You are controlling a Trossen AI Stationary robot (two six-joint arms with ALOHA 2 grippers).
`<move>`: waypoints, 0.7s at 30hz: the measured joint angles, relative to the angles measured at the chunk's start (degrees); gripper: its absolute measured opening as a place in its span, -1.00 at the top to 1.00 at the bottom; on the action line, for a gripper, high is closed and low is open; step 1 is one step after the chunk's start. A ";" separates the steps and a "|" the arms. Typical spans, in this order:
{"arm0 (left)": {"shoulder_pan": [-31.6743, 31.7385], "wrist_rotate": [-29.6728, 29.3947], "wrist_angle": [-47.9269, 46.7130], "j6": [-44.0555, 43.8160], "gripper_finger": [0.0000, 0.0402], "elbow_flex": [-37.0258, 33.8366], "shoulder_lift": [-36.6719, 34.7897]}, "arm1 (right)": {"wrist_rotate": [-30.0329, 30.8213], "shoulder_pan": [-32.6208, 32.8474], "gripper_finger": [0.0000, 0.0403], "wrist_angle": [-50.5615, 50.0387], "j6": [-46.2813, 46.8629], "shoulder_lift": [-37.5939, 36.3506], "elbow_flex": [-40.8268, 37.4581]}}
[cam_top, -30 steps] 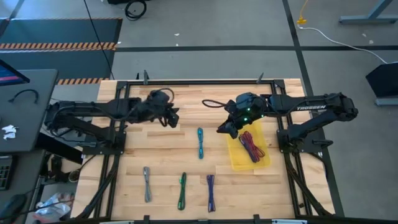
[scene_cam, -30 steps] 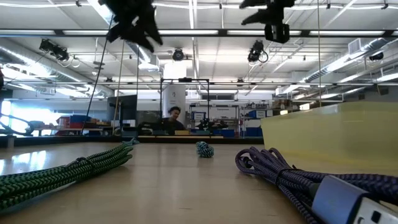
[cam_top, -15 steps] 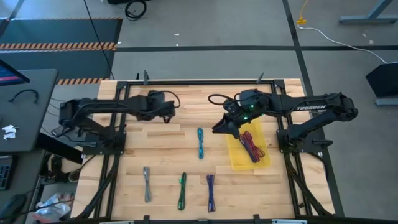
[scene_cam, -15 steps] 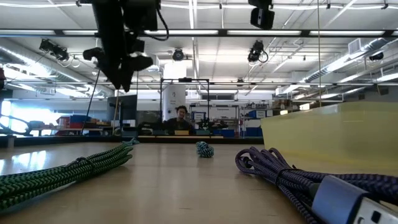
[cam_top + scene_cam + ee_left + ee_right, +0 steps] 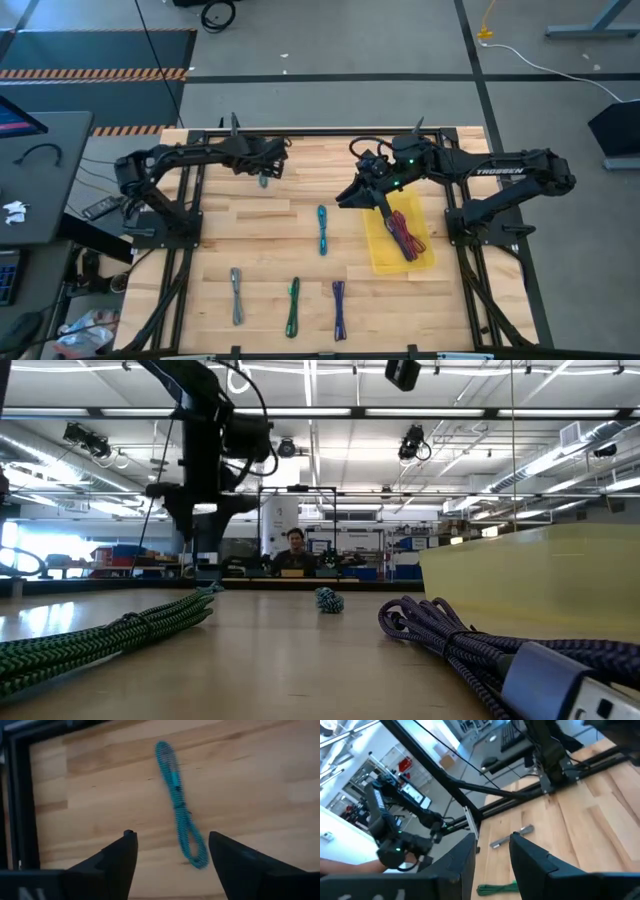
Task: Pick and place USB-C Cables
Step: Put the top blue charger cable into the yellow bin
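Observation:
My left gripper hangs open near the table's far edge, fingers pointing down. In the left wrist view its fingers stand either side of a teal cable lying flat on the wood below, without touching it. My right gripper is open and empty, raised over the table just left of the yellow tray. The tray holds maroon and purple cables. On the table lie another teal cable, a grey one, a green one and a purple one.
A black metal frame runs round the table, close to my left gripper at the far edge. The tray's wall stands at the table's right. Bare wood lies between the two arms. A person sits in the room far behind the table.
My left gripper has drawn back toward the table's far edge and come down, turning its fingers downward over the teal cable there. My right gripper has moved left, away from the tray, and risen, tipping up to look across the table. No cable has moved.

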 joint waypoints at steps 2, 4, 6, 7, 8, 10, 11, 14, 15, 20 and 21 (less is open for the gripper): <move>1.60 0.92 1.47 -1.28 -0.29 0.00 1.24 | -0.82 -0.50 0.38 -0.07 -0.92 -0.17 -0.01; 3.09 2.52 3.27 -2.36 -0.31 0.00 2.44 | -1.49 -0.89 0.38 0.05 -1.10 -0.39 0.01; 4.37 4.66 6.63 -2.45 -0.31 0.00 3.74 | -2.41 -1.29 0.38 -0.09 -1.47 -0.85 0.02; 4.93 5.87 8.31 -2.42 -0.31 0.00 4.43 | -2.61 -1.38 0.38 0.16 -1.85 -0.97 0.02; 5.38 6.65 9.78 -2.43 -0.31 0.00 5.11 | -2.63 -1.44 0.38 0.10 -2.17 -1.28 0.02; 6.05 7.36 12.23 -2.44 -0.31 0.00 6.34 | -2.96 -1.62 0.38 0.01 -2.59 -1.81 0.02; 6.28 7.48 12.91 -2.41 -0.31 0.00 6.90 | -3.08 -1.64 0.38 -0.07 -2.59 -2.20 0.02; 6.92 7.49 12.81 -2.39 -0.31 0.00 8.64 | -3.21 -1.64 0.38 -0.05 -2.83 -3.45 0.02; 7.14 7.53 12.65 -2.41 -0.31 0.00 9.23 | -3.21 -1.64 0.38 -0.04 -2.98 -3.87 0.02; 8.27 8.85 12.99 -2.42 -0.31 0.00 12.09 | -3.20 -1.64 0.38 -0.04 -3.78 -5.79 0.02; 8.48 9.69 13.75 -2.41 -0.31 0.00 12.78 | -3.19 -1.64 0.38 -0.11 -3.98 -6.09 0.02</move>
